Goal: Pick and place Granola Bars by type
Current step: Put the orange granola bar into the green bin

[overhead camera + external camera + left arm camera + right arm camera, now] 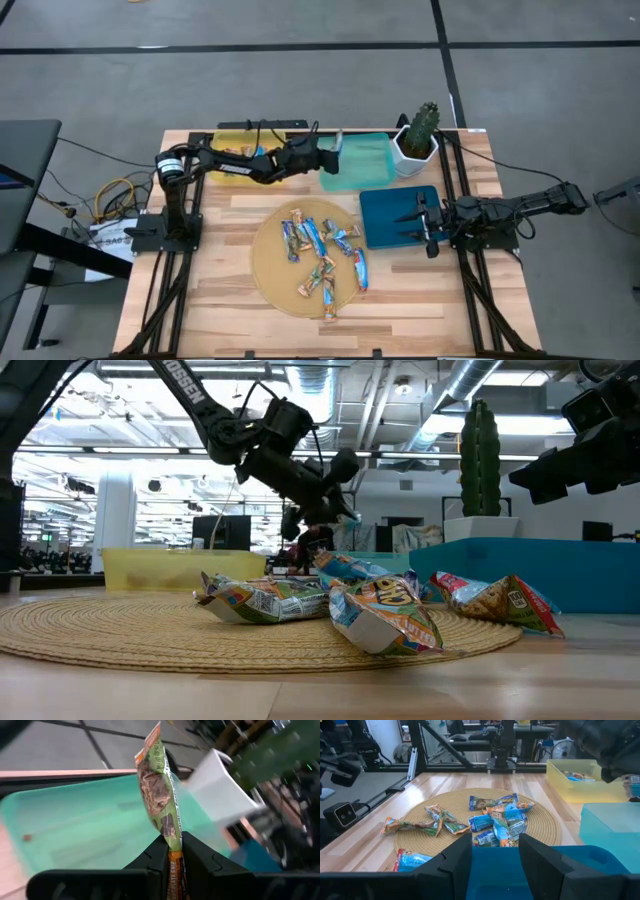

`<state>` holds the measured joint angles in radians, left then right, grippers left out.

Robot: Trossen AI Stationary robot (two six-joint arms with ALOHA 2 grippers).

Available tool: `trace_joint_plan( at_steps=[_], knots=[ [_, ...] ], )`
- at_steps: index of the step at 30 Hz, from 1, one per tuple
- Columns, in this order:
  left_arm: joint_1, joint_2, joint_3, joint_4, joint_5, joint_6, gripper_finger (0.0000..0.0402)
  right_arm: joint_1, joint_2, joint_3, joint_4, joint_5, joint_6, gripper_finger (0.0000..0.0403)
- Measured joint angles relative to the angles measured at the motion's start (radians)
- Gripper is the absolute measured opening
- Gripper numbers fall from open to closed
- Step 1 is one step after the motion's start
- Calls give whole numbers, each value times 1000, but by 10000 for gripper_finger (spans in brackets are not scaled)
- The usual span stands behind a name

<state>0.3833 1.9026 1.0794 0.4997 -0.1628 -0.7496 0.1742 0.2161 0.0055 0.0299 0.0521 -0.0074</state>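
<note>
Left gripper point(172, 851) pinches one green-and-orange granola bar point(159, 795) across its orange lower part; the rest of the wrapper stands free past the fingertips. Taking the teal tray point(365, 160) as landmark: the gripper hangs over the tray's edge on the side nearest the yellow tray point(228, 140), with the bar above the tray floor, not touching it.

Risk, as I judge it: the hold is on the slippery lower part of the wrapper only. A jolt could let the bar slide out early, or it could swing and drop onto the rim instead of inside. If the jaws open while the bar is still over the edge, it may fall between the two trays. The white pot point(413, 155) with its cactus point(425, 120) stands just beside the teal tray on the far side from the yellow one; an overshoot could clip it.

Right gripper point(495, 851) waits, jaws apart and empty, over the dark blue tray point(385, 215), which lies near the teal tray, toward the table's front.

Materials: wrappers are shiny crinkled foil, flat pillow shapes with pinched ends. The remaining bars point(325, 255) lie loosely heaped, some overlapping, on a round woven mat point(270, 265), coarse and ribbed, in front of the teal tray. Trays are smooth plastic with low walls. The tabletop point(225, 300) is pale planked wood.
</note>
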Motion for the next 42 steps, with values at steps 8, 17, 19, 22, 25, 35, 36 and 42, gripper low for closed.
trace_joint_plan(
  at_steps=[8, 17, 19, 22, 25, 35, 36, 42],
  knots=[
    [-20, -2, -40, 22, -80, -175, 36, 0, 0, 0, 0, 0, 0, 154],
    [-43, -2, -78, 24, -113, -265, 36, 0, 0, 0, 0, 0, 0, 154],
    [-44, -2, -87, 23, -113, -308, 36, 0, 0, 0, 0, 0, 0, 154],
    [-45, -2, -95, 20, -112, -339, 36, 0, 0, 0, 0, 0, 0, 154],
    [-45, -2, -100, 21, -112, -346, 36, 0, 0, 0, 0, 0, 0, 154],
    [-45, -2, -100, 21, -112, -347, 36, 0, 0, 0, 0, 0, 0, 154],
    [-45, -2, -100, 22, -112, -347, 36, 0, 0, 0, 0, 0, 0, 154],
    [-45, -2, -100, 22, -112, -345, 58, 0, 0, 0, 0, 0, 0, 154]
  ],
)
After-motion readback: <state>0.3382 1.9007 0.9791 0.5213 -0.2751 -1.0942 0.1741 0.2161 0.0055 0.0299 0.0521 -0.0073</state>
